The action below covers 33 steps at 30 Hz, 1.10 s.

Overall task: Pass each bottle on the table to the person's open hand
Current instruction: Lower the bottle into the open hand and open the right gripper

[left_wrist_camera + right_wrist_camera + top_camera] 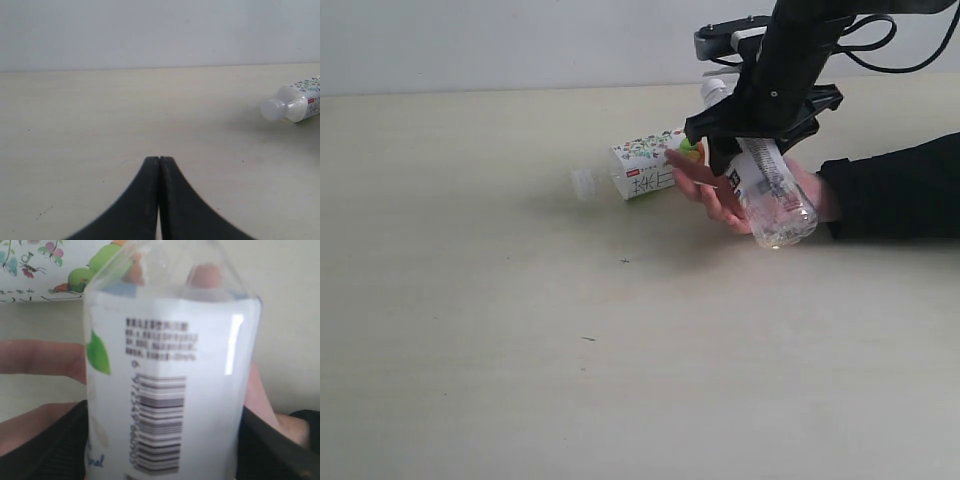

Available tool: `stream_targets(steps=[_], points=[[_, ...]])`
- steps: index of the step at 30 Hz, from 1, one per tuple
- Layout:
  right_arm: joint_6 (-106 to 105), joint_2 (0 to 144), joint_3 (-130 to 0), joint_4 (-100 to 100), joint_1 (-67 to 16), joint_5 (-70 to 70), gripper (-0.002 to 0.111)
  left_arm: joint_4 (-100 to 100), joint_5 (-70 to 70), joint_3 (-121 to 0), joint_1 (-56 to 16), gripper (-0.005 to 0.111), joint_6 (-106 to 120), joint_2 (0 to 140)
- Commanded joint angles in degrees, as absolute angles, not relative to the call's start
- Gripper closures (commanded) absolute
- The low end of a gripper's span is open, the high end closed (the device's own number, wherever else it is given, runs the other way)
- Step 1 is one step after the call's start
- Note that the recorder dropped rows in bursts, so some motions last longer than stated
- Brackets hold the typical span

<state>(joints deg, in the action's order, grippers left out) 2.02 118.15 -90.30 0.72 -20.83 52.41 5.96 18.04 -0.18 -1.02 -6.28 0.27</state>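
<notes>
Clear barcode-label bottle (772,198) is held tilted, base lowest, white cap uppermost, just over the person's open hand (713,193) by the table's (520,350) right edge. Fruit-label bottle (642,168) is laid sideways near the far edge, just beside the fingers.

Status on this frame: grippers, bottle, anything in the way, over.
Left gripper shut, empty. Right gripper shut on barcode-label bottle over person's open hand. Fruit-label bottle lies on table beyond hand, not blocking.

Lying fruit-label bottle (642,168) crowds hand (718,198), perhaps touching; table (520,350) foreground, left side open
</notes>
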Motion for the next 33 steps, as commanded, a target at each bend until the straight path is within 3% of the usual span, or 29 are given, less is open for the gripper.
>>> stream_targets(steps=[1,8,19,23,33], points=[[1.5,118.4,-90.2,1.5,-20.7,51.3,0.108,5.8,17.8,0.0,-1.2,0.104,-6.4,0.0],[1.5,119.0,-90.2,1.5,-20.7,50.3,0.088,5.8,17.8,0.0,-1.2,0.104,-6.4,0.0],[1.7,119.0,-90.2,1.5,-20.7,49.1,0.033,5.8,17.8,0.0,-1.2,0.104,-6.4,0.0],[1.7,119.0,-90.2,1.5,-20.7,49.0,0.026,5.8,17.8,0.0,-1.2,0.104,-6.4,0.0],[1.7,116.0,-90.2,1.3,-20.7,48.8,0.026,5.8,17.8,0.0,-1.2,0.104,-6.4,0.0]])
